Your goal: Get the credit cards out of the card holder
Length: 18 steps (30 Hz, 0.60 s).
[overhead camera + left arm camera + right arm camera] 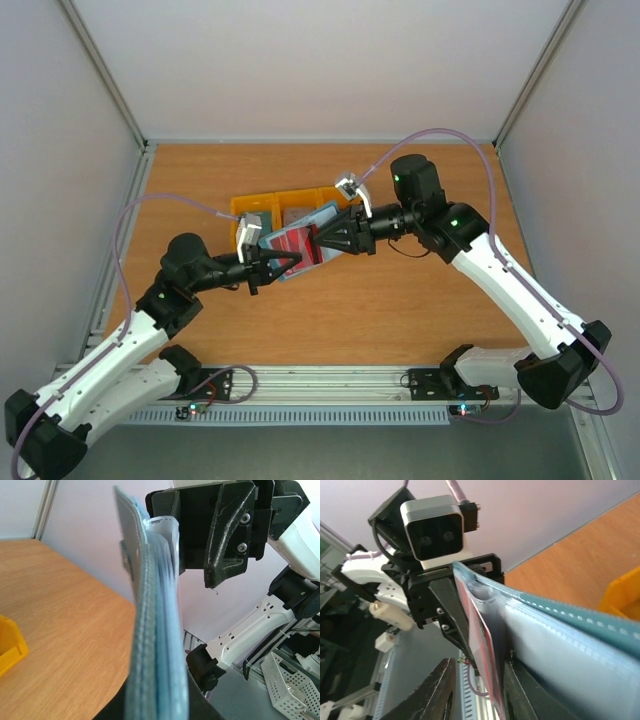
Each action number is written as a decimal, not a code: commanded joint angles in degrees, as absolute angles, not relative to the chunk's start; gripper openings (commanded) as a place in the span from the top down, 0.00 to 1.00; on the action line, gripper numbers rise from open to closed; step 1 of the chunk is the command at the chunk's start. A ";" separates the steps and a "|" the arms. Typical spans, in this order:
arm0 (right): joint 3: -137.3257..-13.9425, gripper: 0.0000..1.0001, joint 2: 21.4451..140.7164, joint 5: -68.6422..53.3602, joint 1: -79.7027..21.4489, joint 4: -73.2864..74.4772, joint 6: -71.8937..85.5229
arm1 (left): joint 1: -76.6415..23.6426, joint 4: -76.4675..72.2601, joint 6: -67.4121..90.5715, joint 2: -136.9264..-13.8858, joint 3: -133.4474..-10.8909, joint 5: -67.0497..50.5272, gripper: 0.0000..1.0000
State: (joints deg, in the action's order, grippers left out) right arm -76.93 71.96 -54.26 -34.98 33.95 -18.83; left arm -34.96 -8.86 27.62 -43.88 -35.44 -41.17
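The left gripper [287,264] is clamped tight on the near-left end of the card holder [150,645], which it holds off the table [400,310] beside the yellow bins [262,205]. The holder's long axis runs near-left to far-right. The right gripper [480,667] straddles the protruding red card [482,625], jaws partly open, one finger clear of it. No lettering is legible.

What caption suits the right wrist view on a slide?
Right gripper astride the red card in the blue card holder, which the left gripper holds up.
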 commanded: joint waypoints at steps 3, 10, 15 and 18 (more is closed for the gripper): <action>-75.51 0.77 72.73 -62.00 -35.63 30.39 -18.77 | -35.62 -15.41 27.27 -44.13 -36.69 -42.01 1.00; -75.00 0.87 73.51 -61.15 -36.76 32.00 -19.60 | -35.65 -15.15 27.16 -44.53 -37.15 -41.25 1.00; -76.75 0.99 72.72 -57.83 -36.15 34.88 -21.03 | -35.67 -15.47 28.43 -44.20 -36.31 -42.10 1.00; -77.55 0.99 72.34 -57.23 -34.00 37.60 -22.42 | -35.62 -15.78 27.82 -43.64 -36.21 -43.90 0.94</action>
